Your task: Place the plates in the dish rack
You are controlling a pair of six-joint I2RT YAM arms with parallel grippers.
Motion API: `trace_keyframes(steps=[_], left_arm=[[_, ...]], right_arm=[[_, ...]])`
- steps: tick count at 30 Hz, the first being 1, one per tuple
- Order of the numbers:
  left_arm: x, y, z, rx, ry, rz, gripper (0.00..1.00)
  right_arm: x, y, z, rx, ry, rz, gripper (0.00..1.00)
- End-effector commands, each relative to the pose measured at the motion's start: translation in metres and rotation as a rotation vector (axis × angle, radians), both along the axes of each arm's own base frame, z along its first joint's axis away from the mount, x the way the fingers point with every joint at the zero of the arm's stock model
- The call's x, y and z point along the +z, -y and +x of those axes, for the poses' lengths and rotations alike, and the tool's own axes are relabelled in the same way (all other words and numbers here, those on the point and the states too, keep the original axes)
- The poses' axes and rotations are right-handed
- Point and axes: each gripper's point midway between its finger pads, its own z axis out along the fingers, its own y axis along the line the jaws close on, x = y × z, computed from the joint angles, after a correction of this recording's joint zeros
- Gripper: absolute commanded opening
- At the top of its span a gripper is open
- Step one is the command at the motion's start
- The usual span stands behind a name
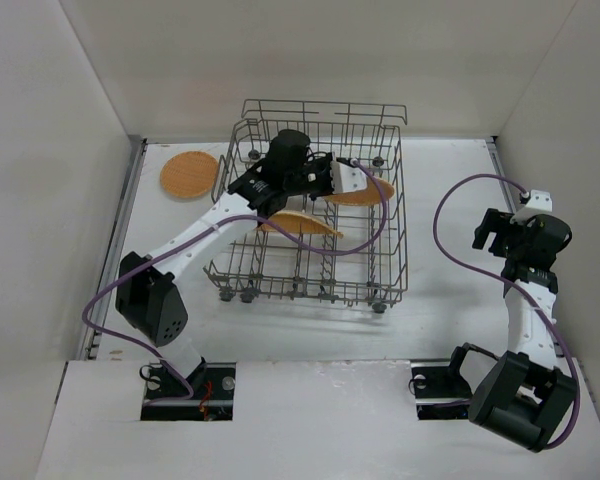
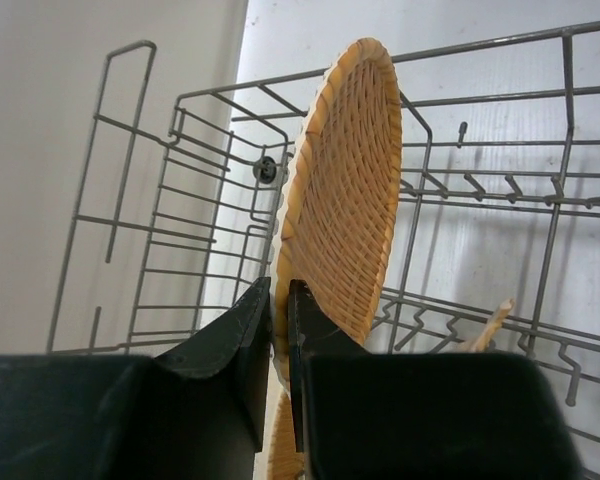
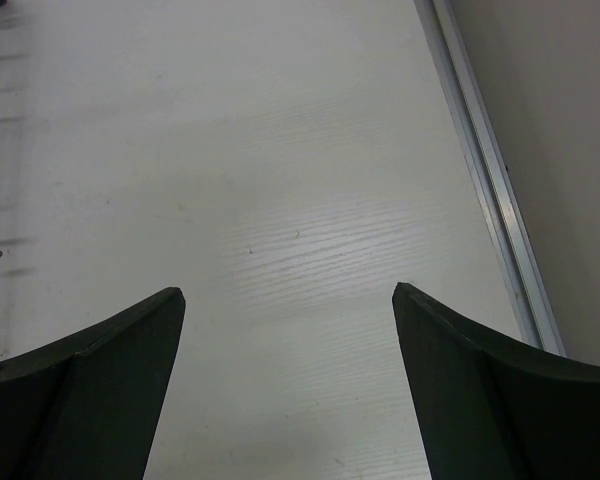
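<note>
The grey wire dish rack point(image 1: 390, 270) stands mid-table. My left gripper point(image 1: 346, 180) reaches over it and is shut on the rim of an orange-tan woven plate point(image 1: 368, 194). In the left wrist view the jaws point(image 2: 280, 302) pinch that plate point(image 2: 345, 190), which is held on edge above the rack wires point(image 2: 180, 210). A second plate point(image 1: 300, 225) stands on edge in the rack nearer the front. A third plate point(image 1: 189, 175) lies flat on the table left of the rack. My right gripper point(image 1: 494, 236) is open and empty, far right of the rack.
White walls enclose the table on three sides. A metal rail point(image 3: 490, 180) runs along the table's right edge, just right of my right gripper point(image 3: 288, 295). A purple cable point(image 1: 450, 240) loops from the right arm.
</note>
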Motion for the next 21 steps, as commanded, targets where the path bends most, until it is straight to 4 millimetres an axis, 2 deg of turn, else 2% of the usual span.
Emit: trace_keyframes(steps=[1, 21], left_arm=[[0.033, 0.006, -0.004, -0.016, 0.054, -0.097, 0.05], [-0.005, 0.004, 0.022, 0.013, -0.019, -0.095, 0.04]], right_arm=[[0.015, 0.006, 0.005, -0.018, 0.056, -0.014, 0.90], [0.011, 0.008, 0.006, -0.021, 0.035, -0.003, 0.90]])
